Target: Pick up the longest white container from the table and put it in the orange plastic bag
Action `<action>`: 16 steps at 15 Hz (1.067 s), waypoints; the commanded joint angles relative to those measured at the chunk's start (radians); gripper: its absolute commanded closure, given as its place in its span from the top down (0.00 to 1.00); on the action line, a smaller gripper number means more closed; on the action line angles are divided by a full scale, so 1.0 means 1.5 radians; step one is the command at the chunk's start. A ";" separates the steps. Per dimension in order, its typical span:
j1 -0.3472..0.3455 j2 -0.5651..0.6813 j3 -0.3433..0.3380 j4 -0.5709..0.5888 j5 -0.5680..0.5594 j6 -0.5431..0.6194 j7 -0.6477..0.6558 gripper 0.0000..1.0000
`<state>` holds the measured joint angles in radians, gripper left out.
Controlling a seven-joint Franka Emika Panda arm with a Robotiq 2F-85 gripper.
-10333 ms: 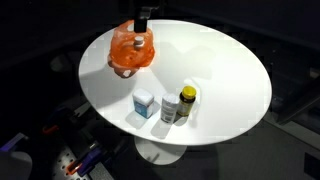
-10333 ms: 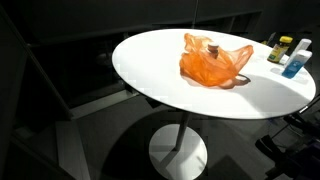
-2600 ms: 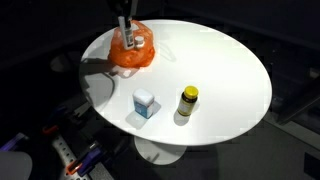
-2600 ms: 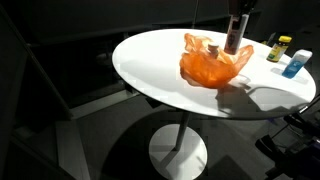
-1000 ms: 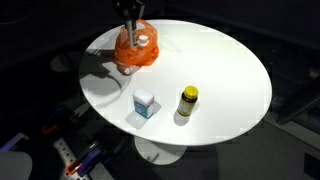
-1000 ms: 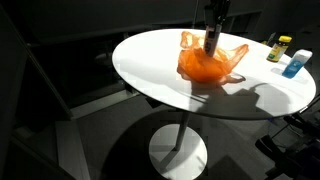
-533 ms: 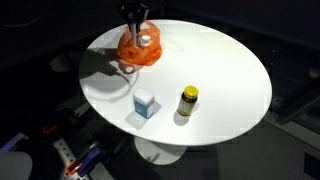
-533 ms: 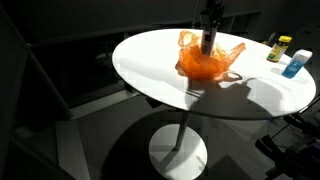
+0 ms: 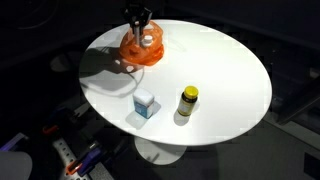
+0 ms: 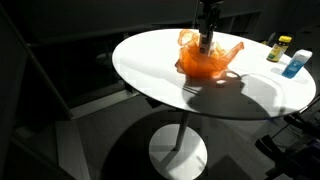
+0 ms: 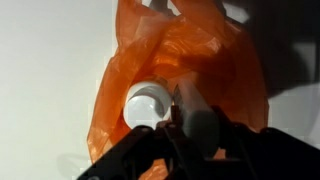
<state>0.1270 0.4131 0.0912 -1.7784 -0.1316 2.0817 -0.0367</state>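
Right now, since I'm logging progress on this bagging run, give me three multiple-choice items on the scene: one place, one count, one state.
1. Where is the white container?
A) on the floor
B) inside the orange bag
C) on a shelf

2. How many items stand on the table outside the bag?
A) two
B) four
C) none

3. How is the yellow-lidded bottle placed?
A) on its side
B) upside down
C) upright

Answers:
1 B, its white cap shows among the orange folds in the wrist view.
2 A, only the blue box and the bottle.
3 C, its lid is on top.
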 commanded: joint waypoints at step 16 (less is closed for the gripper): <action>-0.007 -0.055 -0.013 -0.007 0.010 -0.113 0.009 1.00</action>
<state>0.1256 0.3893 0.0756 -1.7647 -0.1295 1.9917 -0.0407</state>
